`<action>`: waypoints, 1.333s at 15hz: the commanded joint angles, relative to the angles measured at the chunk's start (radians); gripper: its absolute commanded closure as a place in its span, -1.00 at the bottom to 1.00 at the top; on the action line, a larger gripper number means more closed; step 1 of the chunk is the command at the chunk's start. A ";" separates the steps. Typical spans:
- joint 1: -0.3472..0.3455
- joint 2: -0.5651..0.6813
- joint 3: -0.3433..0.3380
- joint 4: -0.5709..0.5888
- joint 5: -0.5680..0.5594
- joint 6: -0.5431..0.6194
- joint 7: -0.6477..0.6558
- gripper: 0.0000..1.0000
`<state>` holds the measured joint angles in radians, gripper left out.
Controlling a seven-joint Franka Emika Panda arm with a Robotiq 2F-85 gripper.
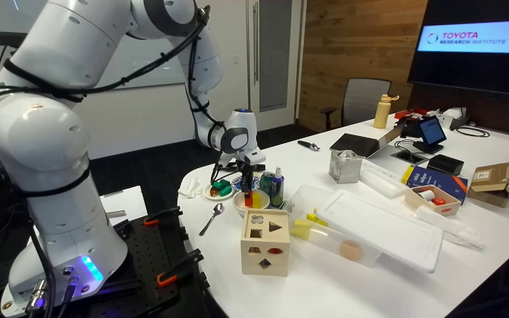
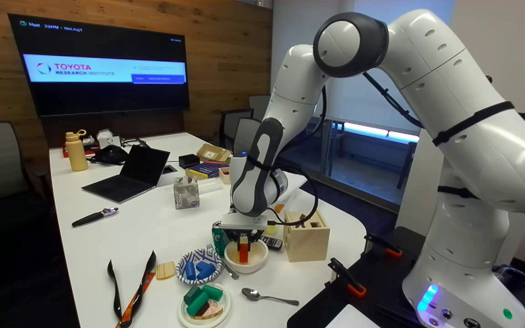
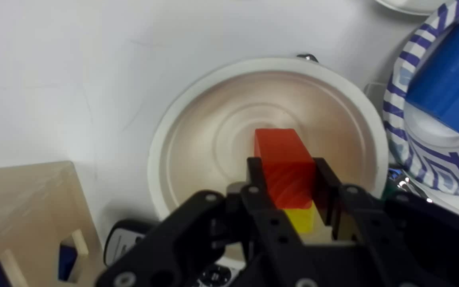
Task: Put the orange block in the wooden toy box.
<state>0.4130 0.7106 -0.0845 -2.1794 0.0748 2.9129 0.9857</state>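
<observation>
A spoon point(image 2: 262, 297) lies near a plate point(image 2: 226, 310) (green blocks point(image 2: 198, 305) on it).

The glossy white manipulator arm point(image 1: 60, 145) is assembled from smooth, rounded link housings point(image 2: 449, 89) marked with small oval recesses point(image 2: 429, 33) and thin seams point(image 2: 431, 70). Dark grey joint covers point(image 2: 376, 45) surround white circular caps point(image 2: 339, 43). Black cables point(image 1: 148, 67) follow the exterior of the link housings, and flat black straps point(image 2: 471, 121) encircle them. The flared white base point(image 2: 470, 280) carries a segmented blue luminous strip point(image 1: 92, 268), round dark ports point(image 1: 67, 270) and, in an exterior view, a green circular sticker point(image 2: 507, 313). A small blue indicator light point(image 1: 242, 110) tops the white wrist housing point(image 1: 245, 126). The black two-fingered gripper point(image 3: 289, 173) consists of jointed linkages point(image 3: 185, 225) fitted with silver round screw heads point(image 3: 210, 197) and circular recesses point(image 3: 274, 221).
</observation>
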 commanded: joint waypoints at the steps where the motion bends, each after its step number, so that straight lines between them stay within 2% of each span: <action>1: 0.064 -0.172 -0.067 -0.056 -0.034 -0.132 -0.008 0.83; 4: 0.070 -0.303 -0.107 -0.072 -0.119 -0.276 0.008 0.83; 5: 0.052 -0.355 -0.108 -0.081 -0.165 -0.338 -0.006 0.83; 8: -0.040 -0.496 -0.074 -0.129 -0.274 -0.467 -0.063 0.83; 10: -0.111 -0.585 -0.055 -0.195 -0.318 -0.481 -0.125 0.83; 13: -0.221 -0.689 -0.040 -0.305 -0.347 -0.448 -0.225 0.83; 16: -0.330 -0.752 -0.040 -0.422 -0.321 -0.335 -0.368 0.83; 20: -0.419 -0.772 -0.038 -0.519 -0.260 -0.216 -0.482 0.83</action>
<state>0.0467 -0.0114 -0.1410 -2.6128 -0.2364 2.6211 0.5806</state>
